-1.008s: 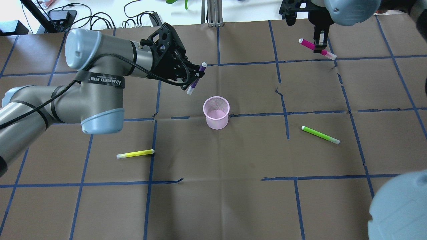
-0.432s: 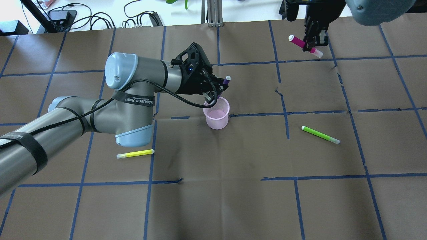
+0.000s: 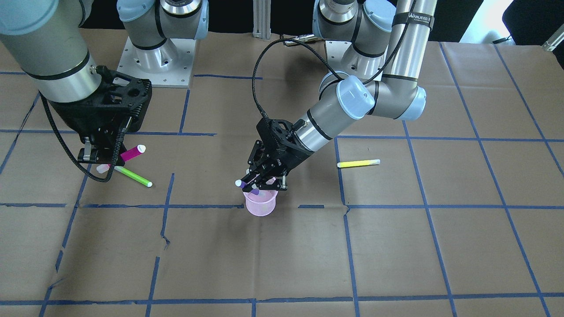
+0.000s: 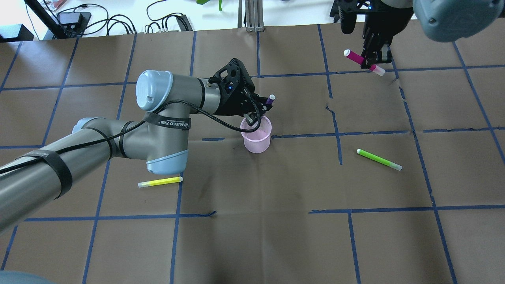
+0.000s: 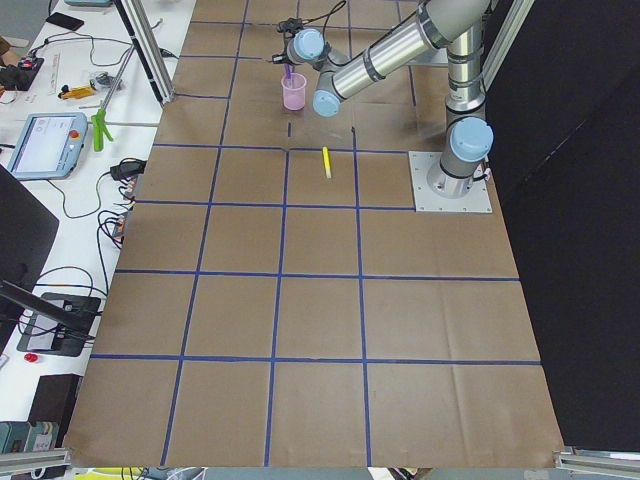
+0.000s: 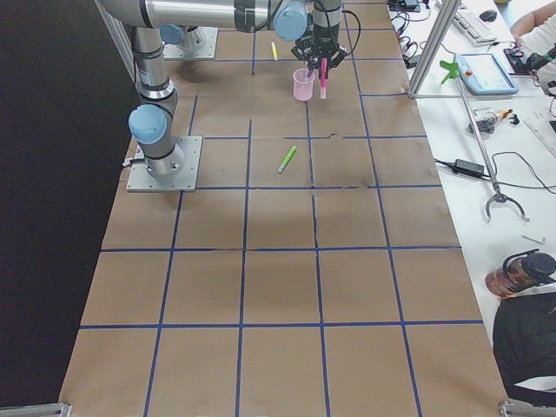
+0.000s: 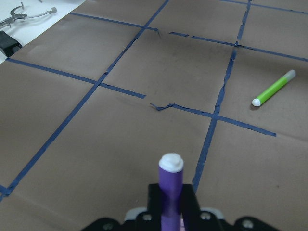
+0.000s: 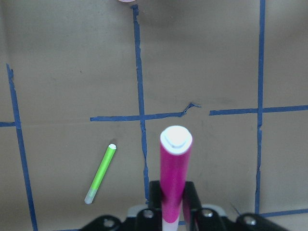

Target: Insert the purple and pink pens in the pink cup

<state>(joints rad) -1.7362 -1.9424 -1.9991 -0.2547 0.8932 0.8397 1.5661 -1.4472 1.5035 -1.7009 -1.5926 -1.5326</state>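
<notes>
Reference: overhead view, pink cup (image 4: 256, 144) at dial centre.

1. The left arm (image 4: 118, 134) reaches in from 9 o'clock. The left gripper (image 3: 263, 184) hangs over the cup's 12 o'clock rim, jaws clenched on the purple pen (image 4: 270, 98). The pen is tilted, with its capped end up and away and its lower end at the cup mouth. This tilt likely serves to steer the pen into the opening on release.

2. The right gripper (image 4: 374, 60) sits at 2 o'clock, well apart from the cup. Its jaws grasp the pink pen (image 4: 354, 57) near mid-length, and the pen appears lifted off the surface. The stand-off probably keeps the two arms from crowding the cup.

3. The green pen (image 4: 378, 159) at 3 o'clock and the yellow pen (image 4: 160, 182) at 8 o'clock lie flat. Neither belongs to the task.

4. The table is covered in brown paper (image 4: 276, 244) marked with a blue tape grid (image 4: 349, 244). The tape shows tears.

5. Cables (image 4: 98, 17) lie beyond the far edge at 11 o'clock.
</notes>
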